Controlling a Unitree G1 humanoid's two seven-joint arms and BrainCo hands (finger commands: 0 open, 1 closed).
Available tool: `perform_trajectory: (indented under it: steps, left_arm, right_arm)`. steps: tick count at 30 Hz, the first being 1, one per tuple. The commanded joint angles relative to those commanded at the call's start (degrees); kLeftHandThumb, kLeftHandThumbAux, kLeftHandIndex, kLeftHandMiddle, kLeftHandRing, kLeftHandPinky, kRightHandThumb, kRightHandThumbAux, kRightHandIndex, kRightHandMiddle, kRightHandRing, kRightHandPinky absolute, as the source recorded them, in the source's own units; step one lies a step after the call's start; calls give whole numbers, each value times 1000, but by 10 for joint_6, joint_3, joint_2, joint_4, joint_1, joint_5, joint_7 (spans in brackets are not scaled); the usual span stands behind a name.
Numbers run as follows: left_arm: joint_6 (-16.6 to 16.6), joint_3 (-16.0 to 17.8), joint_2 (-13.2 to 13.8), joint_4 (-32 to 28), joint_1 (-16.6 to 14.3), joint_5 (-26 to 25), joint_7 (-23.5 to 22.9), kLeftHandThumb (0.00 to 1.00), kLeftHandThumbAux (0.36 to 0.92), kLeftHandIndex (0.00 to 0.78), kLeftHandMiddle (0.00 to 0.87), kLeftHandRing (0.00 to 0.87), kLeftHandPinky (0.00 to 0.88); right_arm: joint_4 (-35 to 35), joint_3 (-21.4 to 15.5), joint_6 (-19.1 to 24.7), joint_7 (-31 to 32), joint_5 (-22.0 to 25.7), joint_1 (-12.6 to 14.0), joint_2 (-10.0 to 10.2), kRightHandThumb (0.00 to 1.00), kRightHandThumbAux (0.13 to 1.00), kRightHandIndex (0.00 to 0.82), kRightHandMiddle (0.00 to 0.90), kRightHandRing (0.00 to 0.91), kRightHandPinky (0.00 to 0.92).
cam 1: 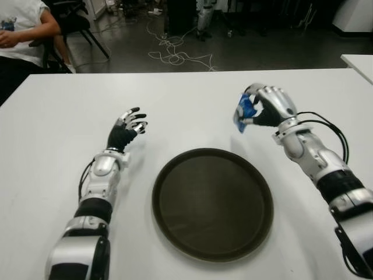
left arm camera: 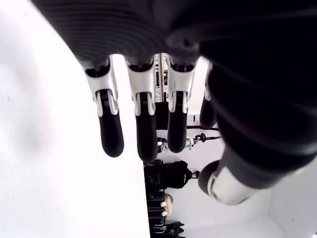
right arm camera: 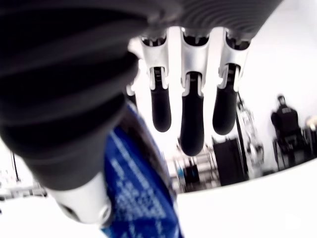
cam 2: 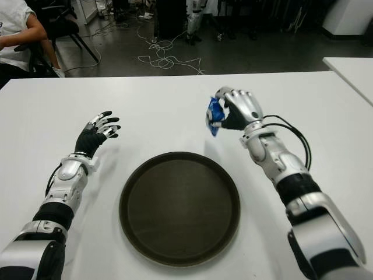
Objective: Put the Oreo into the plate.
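Fingers [cam 1: 274, 99]: right hand [cam 1: 269, 107] pinching the blue Oreo pack [cam 1: 243, 112]
Oreo pack: raised beyond the plate [cam 1: 213, 201]
Left hand [cam 1: 127, 129]: loosely spread, empty, left of plate

A white table [cam 1: 192, 99] fills the near field. Behind its far edge lies a dark floor [cam 1: 262, 49] with a tangle of pale cables [cam 1: 175, 52]. At the far left a person [cam 1: 17, 29] in a white shirt sits on a black chair [cam 1: 76, 23]. A corner of a second white table [cam 1: 358, 63] shows at the right edge.
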Motion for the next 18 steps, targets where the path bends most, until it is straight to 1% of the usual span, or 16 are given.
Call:
perform_trajectory:
  steps: [3, 5, 8, 11, 13, 15, 18]
  left_arm:
    - [4, 0, 0, 0, -1, 0, 1, 504, 779, 182, 263, 282, 320]
    - [6, 1, -1, 1, -2, 0, 2, 501, 782, 183, 263, 281, 317]
    - [7, 2, -3, 2, -3, 0, 7, 499, 783, 184, 265, 281, 314]
    - [7, 2, -3, 4, -4, 1, 9, 499, 780, 185, 267, 282, 312]
    - [6, 2, -3, 7, -5, 1, 9, 493, 772, 183, 266, 280, 309]
    - [5, 3, -3, 10, -7, 1, 9, 489, 764, 183, 266, 280, 308]
    - [1, 3, -3, 15, -8, 1, 7, 495, 752, 186, 266, 283, 313]
  right_arm:
    - [-30, -10, -6, -10, 1, 13, -1, 132, 837, 611, 784, 798, 785]
    - [-43, -16, -19, -22, 2, 19, 0, 140, 838, 614, 784, 799, 788]
    - [-52, -20, -69, -58, 0, 25, 0, 152, 840, 622, 786, 803, 791]
    - [-58, -21, -94, -66, -2, 31, 0, 141, 846, 627, 786, 805, 792]
    - [-72, -16, -110, -61, -3, 42, 2, 113, 849, 631, 787, 805, 791]
    - [-92, -7, -119, -57, -9, 59, 13, 93, 850, 636, 789, 805, 791]
    - [-146, 10, -117, -47, -21, 90, 33, 78, 852, 650, 791, 804, 790]
